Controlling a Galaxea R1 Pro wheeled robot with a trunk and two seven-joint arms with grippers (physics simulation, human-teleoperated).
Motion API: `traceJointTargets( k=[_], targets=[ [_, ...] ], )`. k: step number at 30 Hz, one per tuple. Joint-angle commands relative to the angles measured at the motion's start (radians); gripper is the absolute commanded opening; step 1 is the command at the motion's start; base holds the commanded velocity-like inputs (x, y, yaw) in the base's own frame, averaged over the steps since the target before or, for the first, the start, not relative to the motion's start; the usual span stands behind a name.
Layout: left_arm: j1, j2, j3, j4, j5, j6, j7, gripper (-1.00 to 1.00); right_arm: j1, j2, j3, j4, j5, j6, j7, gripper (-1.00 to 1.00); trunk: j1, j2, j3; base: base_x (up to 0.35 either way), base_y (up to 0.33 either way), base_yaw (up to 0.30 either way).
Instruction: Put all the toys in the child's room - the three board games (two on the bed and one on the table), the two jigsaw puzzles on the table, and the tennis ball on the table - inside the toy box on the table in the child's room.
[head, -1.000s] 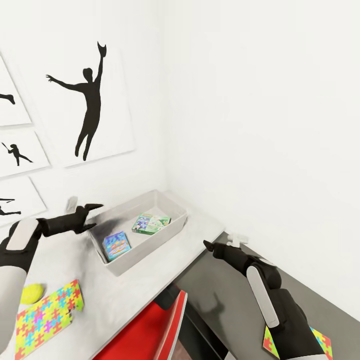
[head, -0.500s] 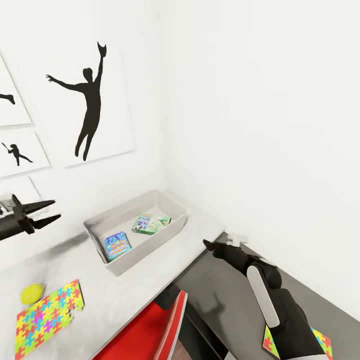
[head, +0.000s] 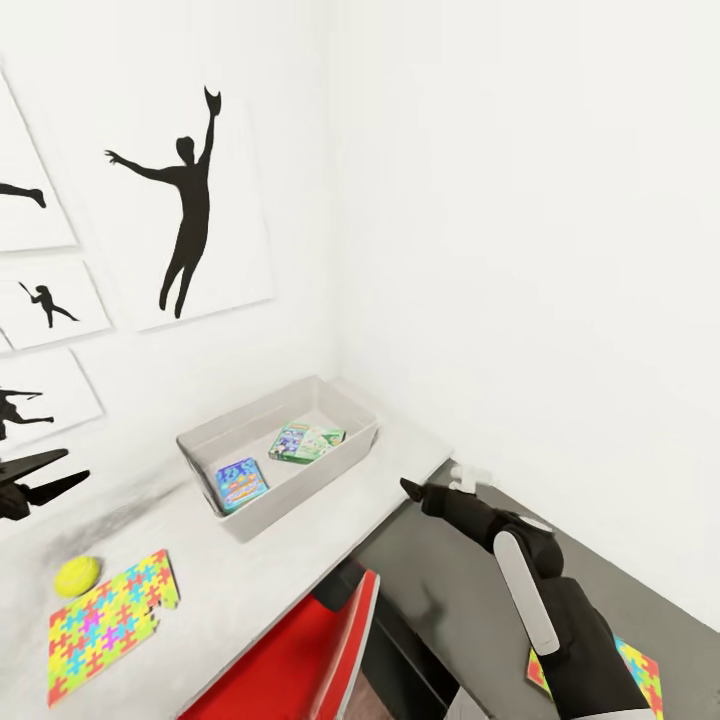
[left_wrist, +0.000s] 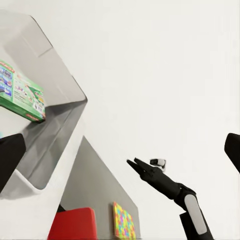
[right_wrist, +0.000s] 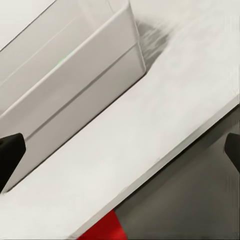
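Pulled back from the toy box (head: 228, 437), the left gripper (head: 45, 478) hangs open and empty above the white table (head: 240, 590). Right gripper (head: 412, 489), apparently spread, hovers over bare dark tabletop. Ball (head: 76, 574) touches a puzzle (head: 108, 622).

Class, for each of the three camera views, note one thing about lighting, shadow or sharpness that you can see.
Head view: even, bright light; a soft dark smudge of shadow lies on the table beside the toy box. Left wrist view: the white wall is washed out, almost featureless. Right wrist view: the toy box wall looks soft, and a streaky grey shadow sits by its corner.
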Motion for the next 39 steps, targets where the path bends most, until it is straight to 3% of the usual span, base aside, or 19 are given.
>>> traceJointTargets(
  k=[1,18,30,39],
  targets=[
    [0.0,0.001,-0.001,0.001,0.004,0.006,-0.004,1.0,-0.001,0.0,-0.001,-0.003,0.001,0.005,0.004,1.0,0.0,-0.001,-0.001,-0.229,0.075,0.0],
    [0.001,0.003,-0.001,-0.002,0.003,-0.001,-0.011,1.0,-0.001,0.0,-0.001,-0.006,0.01,-0.024,0.02,1.0,0.0,-0.001,0.01,-0.25,-0.067,0.0],
    [0.001,0.002,-0.001,-0.007,0.003,-0.002,-0.011,1.0,-0.002,0.001,-0.001,-0.008,0.005,-0.046,0.018,1.0,0.0,-0.001,0.01,-0.03,-0.041,0.0],
    [0.001,0.002,-0.001,-0.007,0.003,-0.002,-0.011,1.0,-0.001,0.0,0.001,-0.064,0.002,-0.04,0.018,1.0,0.0,-0.001,0.01,-0.059,0.006,0.0]
  ],
)
